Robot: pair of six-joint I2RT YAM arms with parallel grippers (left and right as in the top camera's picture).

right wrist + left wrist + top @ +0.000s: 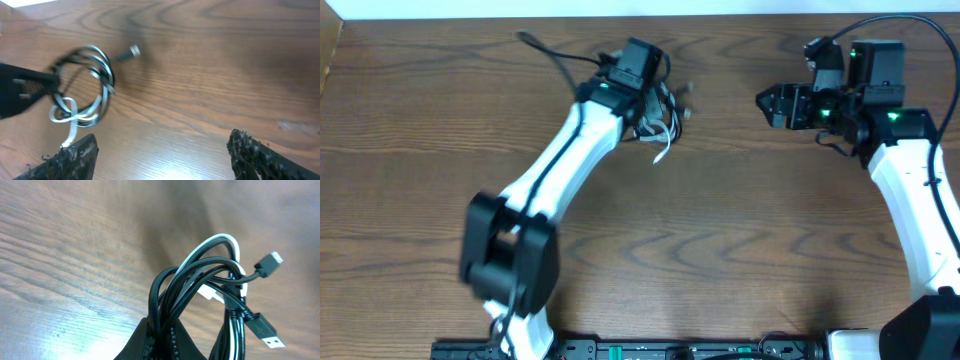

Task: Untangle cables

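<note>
a: where are the cables?

b: the black cable (170,285) and the white cable (222,241) are wound together in one small coil at the far middle of the worktop (740,250); the left end effector (160,332) has its jaws closed tight on the black strands, with the white one threaded through the same loops; the coil looks lifted, a white tail hanging down.

a: and the other arm?

b: the right end effector (772,103) hangs well apart to the right, jaws spread wide and holding nothing, facing the coil.

a: how would you do this step well?

b: my judgement: keep the left grip firm; bring the right in on a free end, since the usb-a plug (270,339) and the small plug (268,262) both stick out; pinch the cord just behind a plug, then draw it out slowly along its loop, not across, so nothing cinches.

a: how will it all handle?

b: the cords are thin, round and glossy, and springy enough to hold their curl; the plugs are rigid and boxy with metal tips, likely to catch on a loop; the worktop is flat dark wood grain with a slight sheen.
</note>
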